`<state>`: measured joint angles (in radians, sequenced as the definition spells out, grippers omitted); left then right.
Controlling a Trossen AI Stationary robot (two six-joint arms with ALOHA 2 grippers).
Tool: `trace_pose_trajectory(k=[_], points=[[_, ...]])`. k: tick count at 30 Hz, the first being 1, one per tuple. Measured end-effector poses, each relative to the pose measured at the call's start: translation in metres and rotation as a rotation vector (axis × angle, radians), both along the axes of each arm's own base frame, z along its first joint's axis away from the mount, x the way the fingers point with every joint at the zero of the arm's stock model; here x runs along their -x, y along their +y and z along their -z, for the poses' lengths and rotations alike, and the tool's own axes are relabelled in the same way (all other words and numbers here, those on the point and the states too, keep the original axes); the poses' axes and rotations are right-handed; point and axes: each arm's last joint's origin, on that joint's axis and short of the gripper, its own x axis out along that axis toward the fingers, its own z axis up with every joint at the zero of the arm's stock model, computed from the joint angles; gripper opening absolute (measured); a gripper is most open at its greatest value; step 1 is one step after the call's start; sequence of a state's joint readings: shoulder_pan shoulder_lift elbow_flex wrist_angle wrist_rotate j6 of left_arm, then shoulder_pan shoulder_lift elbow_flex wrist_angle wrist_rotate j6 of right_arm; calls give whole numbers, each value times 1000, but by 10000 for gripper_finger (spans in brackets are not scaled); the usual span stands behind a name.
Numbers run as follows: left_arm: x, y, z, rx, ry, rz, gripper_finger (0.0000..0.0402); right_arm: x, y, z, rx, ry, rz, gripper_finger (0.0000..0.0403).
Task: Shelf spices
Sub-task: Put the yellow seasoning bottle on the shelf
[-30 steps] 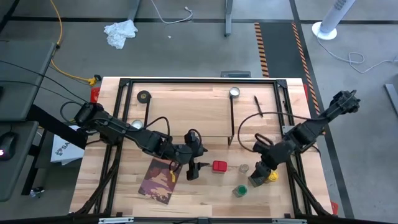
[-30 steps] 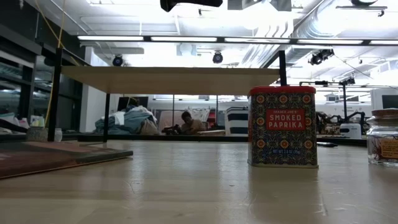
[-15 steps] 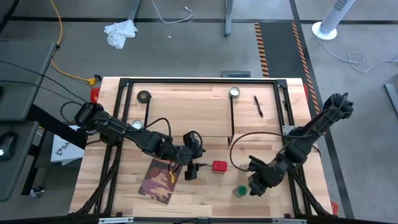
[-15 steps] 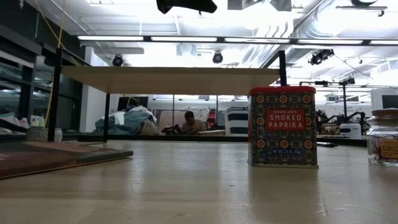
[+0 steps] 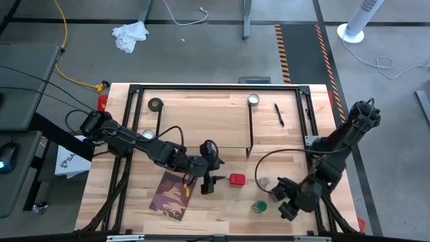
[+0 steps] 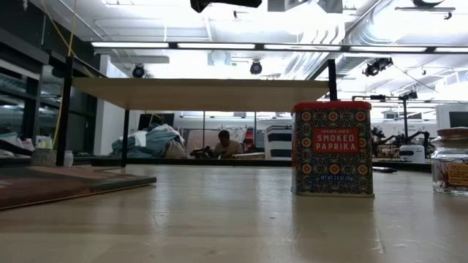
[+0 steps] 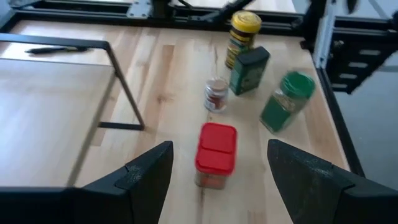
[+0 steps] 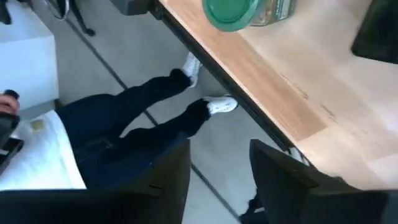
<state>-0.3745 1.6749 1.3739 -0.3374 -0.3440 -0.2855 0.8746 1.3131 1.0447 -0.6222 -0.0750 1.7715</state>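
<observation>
Pale wood desk (image 5: pixel 222 212) under a black frame, workshop floor around it. Your shelf, a long pale wood board on thin black wire legs (image 5: pixel 201 124), carries no spices yet.

All five sit on the desk in front of it: red-lidded paprika tin (image 7: pixel 216 152), small clear glass jar (image 7: pixel 216 94), green-topped jar (image 7: pixel 286 101), yellow-topped jar (image 7: pixel 243 37), dark tin (image 7: pixel 249 70).

Left gripper (image 7: pixel 214 171) hovers high up, left of the red tin, fingers wide, nothing held. Right gripper (image 5: pixel 287 210) is at the desk's front edge past the green-topped jar; it's part open, and nothing shows between its fingers.

Handling, my guess:
- red tin: light, rigid, flat sides. Pinch across the narrow faces below the lid.
- glass jars: slick, breakable. Grip the body, not the cap.
</observation>
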Motion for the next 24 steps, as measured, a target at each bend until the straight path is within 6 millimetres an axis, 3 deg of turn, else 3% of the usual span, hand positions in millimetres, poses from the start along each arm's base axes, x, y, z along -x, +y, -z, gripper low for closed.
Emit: trace_pose_trajectory(k=[4, 12, 16, 24], points=[[-3, 7, -1, -2, -12, -26, 257, 7, -3, -26, 115, 10, -58, 136], [-8, 19, -2, -6, -29, -46, 257, 25, -31, -69, 351, 118, -55, 134], [-8, 19, -2, -3, -23, -39, 257, 28, -33, -63, 370, 170, -81, 149], [-7, 18, -2, -2, -21, -49, 257, 33, -36, -27, 415, 348, -63, 244]])
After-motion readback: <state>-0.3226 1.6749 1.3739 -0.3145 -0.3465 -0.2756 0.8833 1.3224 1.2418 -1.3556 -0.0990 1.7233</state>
